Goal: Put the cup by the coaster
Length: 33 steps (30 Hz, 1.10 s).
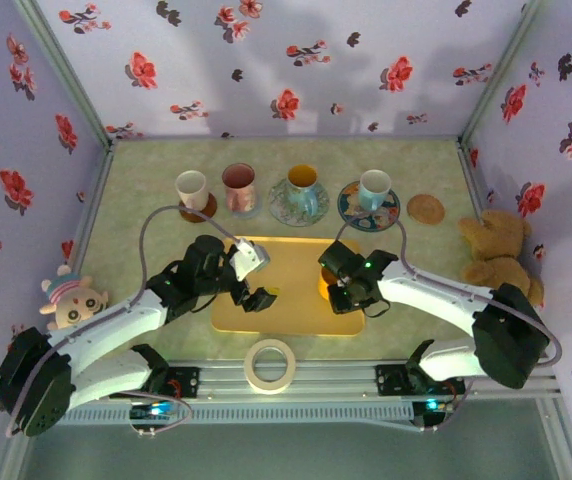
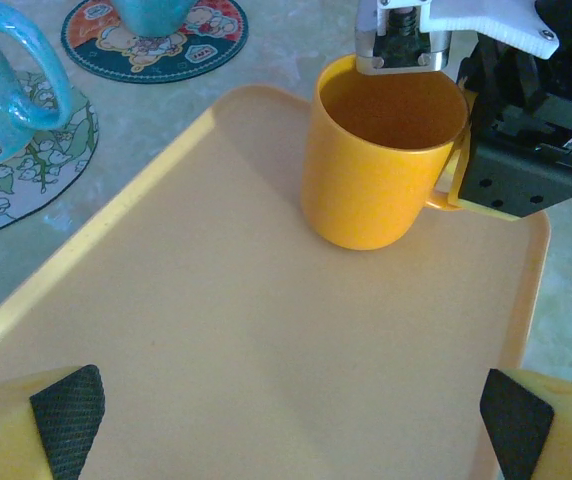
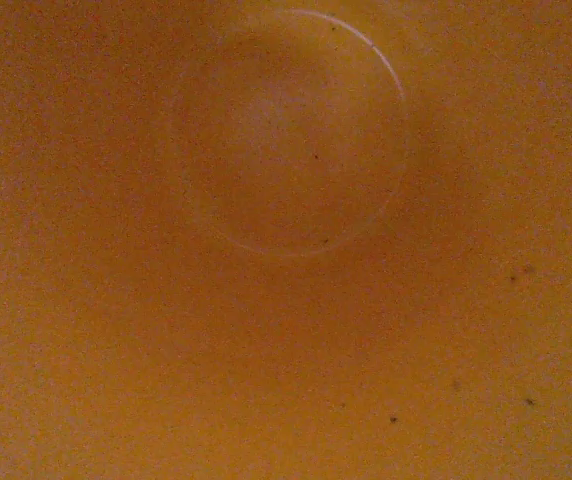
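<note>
An orange cup [image 2: 376, 180] stands upright at the right end of the yellow tray [image 1: 266, 315]. My right gripper [image 1: 344, 290] is down on it from above, at its rim on the handle side. The right wrist view looks straight into the cup's orange inside [image 3: 296, 130], and the fingers are hidden there, so the grip is unclear. My left gripper [image 2: 291, 420] hovers open over the tray's left half [image 1: 256, 297] with nothing between its fingers. The empty round cork coaster [image 1: 426, 208] lies on the table at the back right.
Behind the tray runs a row: a white cup [image 1: 192, 190], a pink cup [image 1: 238, 187], a mug on a floral saucer [image 1: 301, 190] and a pale blue cup [image 1: 374, 187] on a bear coaster. A tape roll [image 1: 270, 364] lies in front. A teddy bear [image 1: 496, 250] and a doll [image 1: 71, 298] sit by the walls.
</note>
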### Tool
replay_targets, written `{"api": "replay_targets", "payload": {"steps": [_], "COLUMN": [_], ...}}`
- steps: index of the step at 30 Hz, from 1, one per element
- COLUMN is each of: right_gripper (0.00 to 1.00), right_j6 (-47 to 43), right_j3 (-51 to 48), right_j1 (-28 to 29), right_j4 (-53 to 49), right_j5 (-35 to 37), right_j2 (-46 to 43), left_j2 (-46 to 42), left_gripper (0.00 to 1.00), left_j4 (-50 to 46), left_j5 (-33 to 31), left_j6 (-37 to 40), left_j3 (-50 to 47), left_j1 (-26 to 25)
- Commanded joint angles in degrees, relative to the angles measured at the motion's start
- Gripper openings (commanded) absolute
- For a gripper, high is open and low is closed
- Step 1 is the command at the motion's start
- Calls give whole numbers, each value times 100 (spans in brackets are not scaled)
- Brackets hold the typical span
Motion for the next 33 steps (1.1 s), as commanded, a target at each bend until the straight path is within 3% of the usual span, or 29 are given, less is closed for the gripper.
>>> {"api": "replay_targets", "payload": {"steps": [1, 10, 16, 33], "right_gripper": [31, 20, 1, 0], "right_j6": [61, -6, -36, -599], "right_j3": [-39, 28, 182, 1388], "right_j1": [22, 22, 22, -235], "right_j4": [-17, -41, -160, -803], "right_j5": [268, 298, 376, 844], "right_j2": [-128, -171, -240, -578], "left_j2": [77, 129, 66, 51], "left_gripper": [100, 100, 100, 100], "left_j4": [110, 132, 168, -251], "left_j5": [54, 41, -81, -177], "left_j6": [34, 38, -98, 40], "left_j3": [7, 87, 137, 1030], "left_j1": [-46, -43, -46, -46]}}
